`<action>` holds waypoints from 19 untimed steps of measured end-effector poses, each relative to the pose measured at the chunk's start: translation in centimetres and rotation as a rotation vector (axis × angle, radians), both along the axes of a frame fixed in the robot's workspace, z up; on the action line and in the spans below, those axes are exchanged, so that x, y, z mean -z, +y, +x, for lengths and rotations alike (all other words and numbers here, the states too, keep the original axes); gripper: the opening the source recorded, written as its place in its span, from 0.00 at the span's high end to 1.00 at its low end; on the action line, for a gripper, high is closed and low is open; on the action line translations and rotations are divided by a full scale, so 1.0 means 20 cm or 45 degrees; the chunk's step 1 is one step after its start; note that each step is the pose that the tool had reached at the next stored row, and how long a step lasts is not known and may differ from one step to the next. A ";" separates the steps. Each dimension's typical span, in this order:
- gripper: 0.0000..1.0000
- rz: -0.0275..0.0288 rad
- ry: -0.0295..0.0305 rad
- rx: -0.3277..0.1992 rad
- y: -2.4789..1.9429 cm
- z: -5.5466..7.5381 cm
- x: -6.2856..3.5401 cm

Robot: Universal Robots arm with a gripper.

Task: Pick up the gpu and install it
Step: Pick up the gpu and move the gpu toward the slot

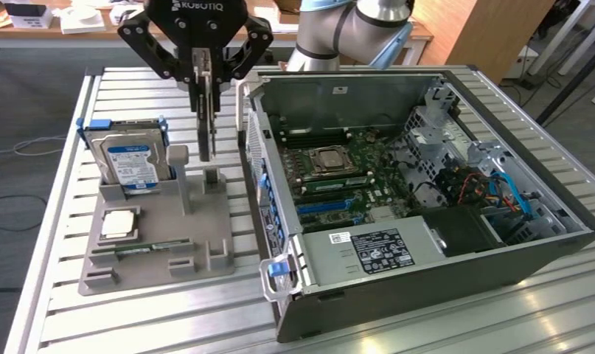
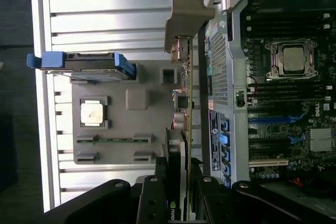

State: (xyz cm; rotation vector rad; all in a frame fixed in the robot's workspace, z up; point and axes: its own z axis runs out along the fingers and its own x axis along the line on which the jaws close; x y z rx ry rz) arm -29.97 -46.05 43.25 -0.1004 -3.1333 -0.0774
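The gpu (image 1: pixel 208 125) is a thin dark card hanging upright and edge-on, held by its top. My gripper (image 1: pixel 206 74) is shut on it, one black finger on each face. The card's lower end is just above the grey fixture (image 1: pixel 159 236), between the hard drive and the open computer case (image 1: pixel 376 295). In the wrist view the gpu (image 2: pixel 187 93) runs as a narrow strip away from my gripper (image 2: pixel 181 187). Its pale metal bracket (image 2: pixel 185 14) is at the far end, beside the case's side wall. The motherboard (image 1: pixel 346 177) with blue expansion slots (image 1: pixel 326 208) lies open inside the case.
On the fixture a silver hard drive (image 1: pixel 130 158) stands in a blue-handled carrier, with a CPU (image 1: pixel 118 223) and a green memory stick (image 1: pixel 144 249) nearer the front. Everything rests on a slatted aluminium table (image 1: pixel 130 324). The case's power supply (image 1: pixel 376 251) fills its front corner.
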 end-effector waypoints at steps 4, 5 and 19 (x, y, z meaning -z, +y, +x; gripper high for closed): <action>0.73 0.0028 0.0000 0.000 0.000 0.04 0.000; 0.73 0.0036 0.0000 0.000 0.000 0.06 0.000; 0.73 0.0122 0.0000 0.000 0.000 0.35 0.000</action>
